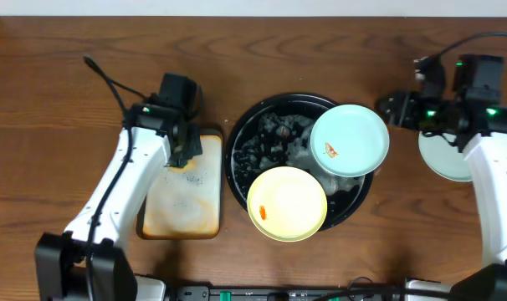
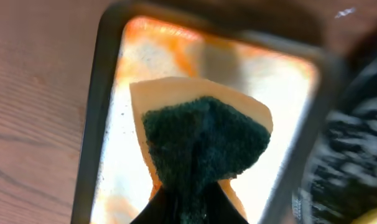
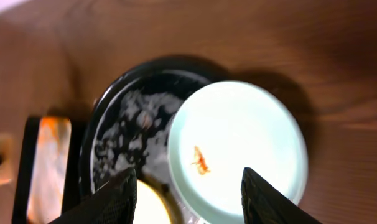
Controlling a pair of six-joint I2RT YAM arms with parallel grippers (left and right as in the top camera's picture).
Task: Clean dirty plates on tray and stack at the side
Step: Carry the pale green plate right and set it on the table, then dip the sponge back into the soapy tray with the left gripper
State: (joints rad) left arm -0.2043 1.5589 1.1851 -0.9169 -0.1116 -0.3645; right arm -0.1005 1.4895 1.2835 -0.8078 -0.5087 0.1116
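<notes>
The round black tray (image 1: 234, 142) holds white foam. A mint-green plate (image 1: 350, 140) with an orange smear rests tilted on its right rim. A pale yellow plate (image 1: 287, 203) with an orange smear lies at its front. A second mint-green plate (image 1: 437, 157) lies on the wood tabletop (image 1: 61, 109) at the right, partly under my right arm. My right gripper (image 1: 389, 109) is open and empty, just right of the smeared mint plate (image 3: 238, 149); its jaws (image 3: 188, 193) hover above it. My left gripper (image 2: 188, 202) is shut on a yellow sponge with a green scouring face (image 2: 204, 140).
The sponge hangs over a smaller rectangular black-rimmed tray (image 1: 182, 201) with an orange-stained white surface, left of the round tray; it also shows in the left wrist view (image 2: 101, 93). A black cable (image 1: 111, 84) runs over the table behind the left arm.
</notes>
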